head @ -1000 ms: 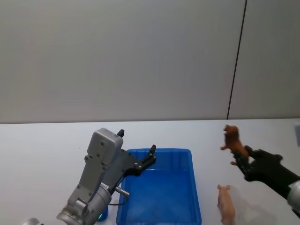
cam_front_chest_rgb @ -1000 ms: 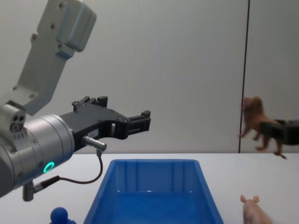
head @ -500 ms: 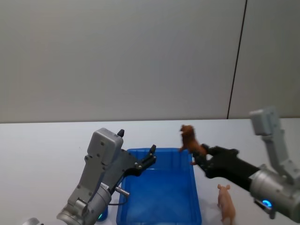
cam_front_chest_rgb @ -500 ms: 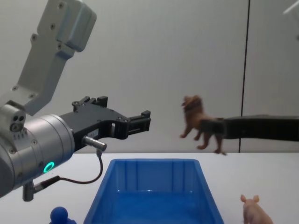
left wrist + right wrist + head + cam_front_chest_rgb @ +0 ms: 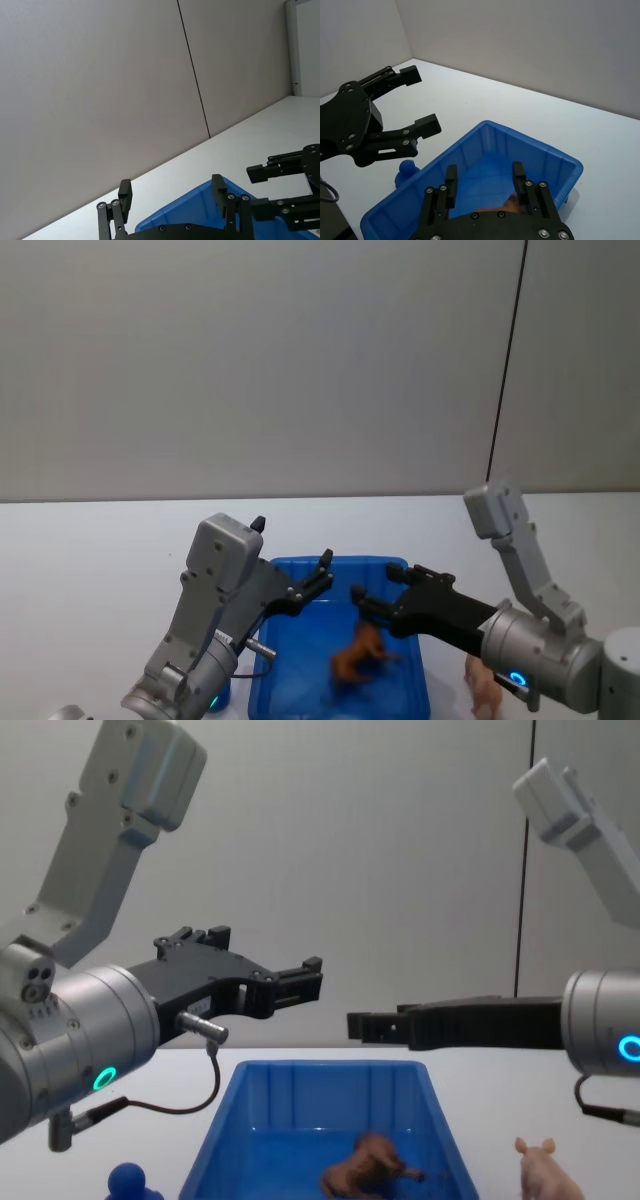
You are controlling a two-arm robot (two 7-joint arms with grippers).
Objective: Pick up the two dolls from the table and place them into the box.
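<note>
Our right hand [image 5: 385, 590] hangs over the far half of the blue box [image 5: 330, 1067], its fingers spread and holding nothing. Below it the brown doll [image 5: 365, 1167] lies inside the box, a little right of the middle, its pose too blurred for us to tell. The pink doll [image 5: 545, 1172] sits on the white counter [image 5: 100, 540] just beside the box's right wall, outside it, partly hidden by our right arm in the head view. Our left hand [image 5: 292, 541] is raised over the box's far left corner, fingers likewise spread and empty, pointing toward the right hand with a gap between them. A small blue knob-shaped piece [image 5: 128, 1182] stands on the counter just off the box's left wall, near its front end
</note>
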